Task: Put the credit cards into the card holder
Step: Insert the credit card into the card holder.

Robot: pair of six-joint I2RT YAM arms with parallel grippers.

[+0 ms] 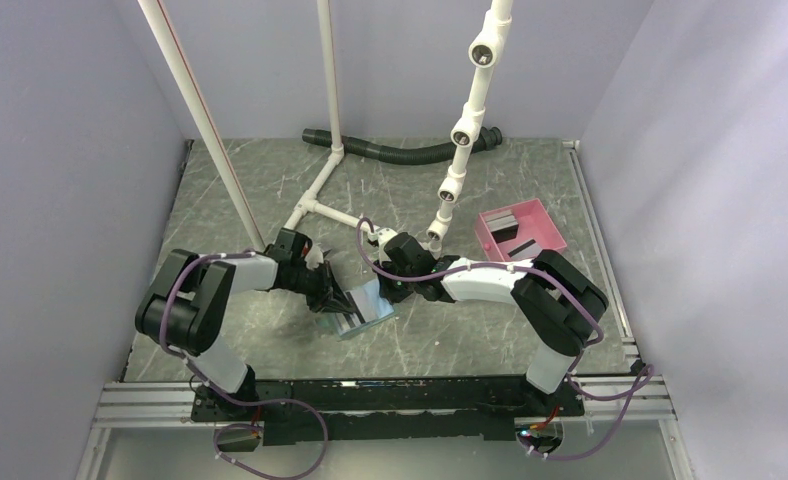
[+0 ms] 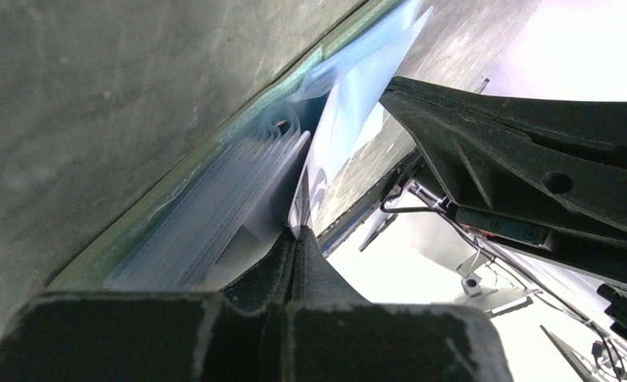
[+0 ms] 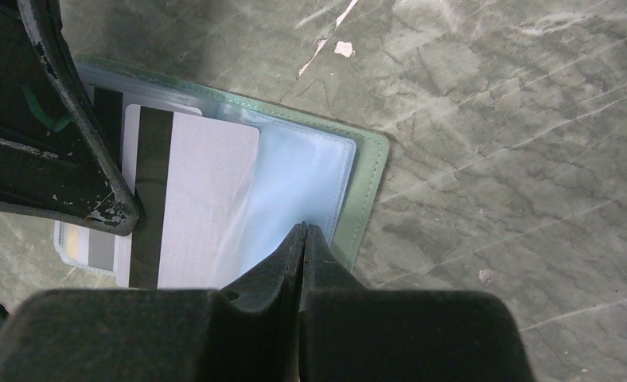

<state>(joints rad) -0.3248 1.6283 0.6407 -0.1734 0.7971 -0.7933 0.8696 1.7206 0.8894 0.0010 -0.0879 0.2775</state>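
The card holder [image 1: 365, 312] lies open on the table between both arms, sage-green rim [image 3: 366, 191] and pale blue sleeves [image 2: 215, 215] showing. A grey credit card [image 3: 203, 199] with a black stripe lies partly inside a clear sleeve. My left gripper [image 1: 335, 297] is shut on that card's edge [image 2: 350, 119]; its fingers [image 3: 72, 159] cover the card's left side. My right gripper [image 3: 304, 229] is shut, its tips resting on the sleeve near the holder's right edge. Another card [image 3: 79, 243] peeks out at the holder's lower left.
A pink tray [image 1: 540, 207] with more dark cards [image 1: 515, 235] sits at the back right. White pipe framing [image 1: 315, 200] and a jointed pipe [image 1: 460, 140] stand behind the grippers. A black hose [image 1: 400, 152] lies along the back.
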